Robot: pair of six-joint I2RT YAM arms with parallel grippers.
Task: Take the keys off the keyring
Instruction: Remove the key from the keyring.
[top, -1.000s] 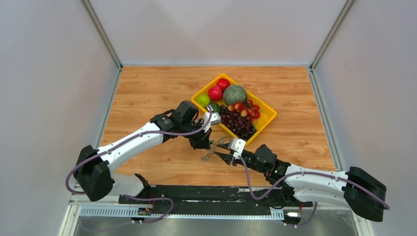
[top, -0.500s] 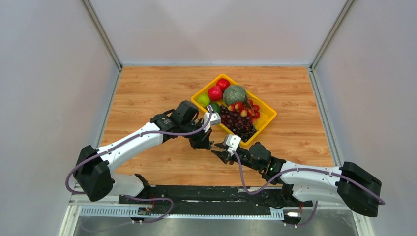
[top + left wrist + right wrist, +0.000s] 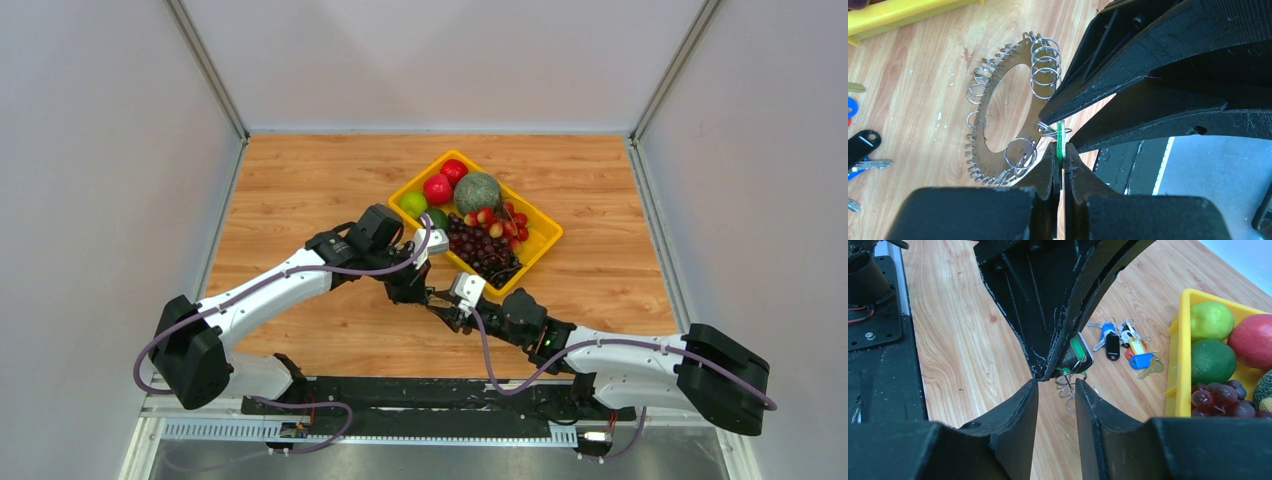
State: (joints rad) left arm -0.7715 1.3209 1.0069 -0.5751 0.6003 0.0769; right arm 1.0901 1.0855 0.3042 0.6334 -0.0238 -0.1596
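Note:
The keyring is a large flat metal ring hanging tilted over the wooden table, with small wire rings round its toothed edge. My left gripper is shut on its small green tag. The right gripper is open, its fingertips reaching in on either side of the tag and the wire ring next to it, just in front of the left fingertips. From the right wrist, the tag shows in the left gripper, with wire loops dangling below. In the top view both grippers meet and hide the keyring.
A small bunch of coloured keys lies on the table beside the yellow tray. The tray holds grapes, a melon, apples and limes. Grey walls close in the left, right and back of the table.
The right arm has moved forward and left until its open fingers reach the left gripper's tips, now covering the keyring in the top view. The left arm has stayed still.

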